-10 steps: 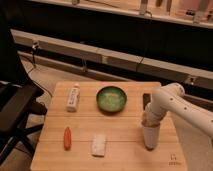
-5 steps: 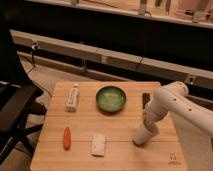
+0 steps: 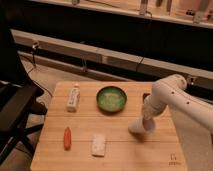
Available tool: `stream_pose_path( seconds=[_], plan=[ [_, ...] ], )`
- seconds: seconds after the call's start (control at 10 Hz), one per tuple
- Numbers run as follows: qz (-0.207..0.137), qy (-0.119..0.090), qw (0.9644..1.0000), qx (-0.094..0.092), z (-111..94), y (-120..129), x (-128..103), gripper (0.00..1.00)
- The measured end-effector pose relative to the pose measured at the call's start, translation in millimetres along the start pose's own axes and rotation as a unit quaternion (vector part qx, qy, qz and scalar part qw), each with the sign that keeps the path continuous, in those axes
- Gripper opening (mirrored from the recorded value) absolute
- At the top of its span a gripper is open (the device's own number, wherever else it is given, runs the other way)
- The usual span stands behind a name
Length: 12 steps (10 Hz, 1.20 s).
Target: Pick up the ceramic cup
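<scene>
The ceramic cup [image 3: 137, 127] is small and white, held tilted in the air over the right of the wooden surface [image 3: 120, 152], right at my gripper [image 3: 143, 123]. The fingers grip it, but my arm covers them, so I cannot tell their spread. One each: green bowl [image 3: 111, 99], white bottle [image 3: 73, 97] (lying flat), orange carrot-like piece [image 3: 67, 138], pale packet [image 3: 98, 145].

White pincer [image 3: 136, 127], green bowl [image 3: 111, 98], orange carrot [image 3: 67, 138], pale wooden table [image 3: 125, 157]

Gripper [image 3: 137, 127] low over table [image 3: 120, 150], right of green bowl [image 3: 111, 98].
</scene>
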Motion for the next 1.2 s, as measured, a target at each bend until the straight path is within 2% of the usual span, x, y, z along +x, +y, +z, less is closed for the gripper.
stream_pose_path(
  seconds=[0.3,1.2],
  plan=[
    [-0.001,0.001,1.0000,-0.005,-10.0,-17.9,-1.5,0.00],
    [-0.003,0.002,1.0000,-0.006,-27.3,-24.1,-4.8,0.00]
  ],
)
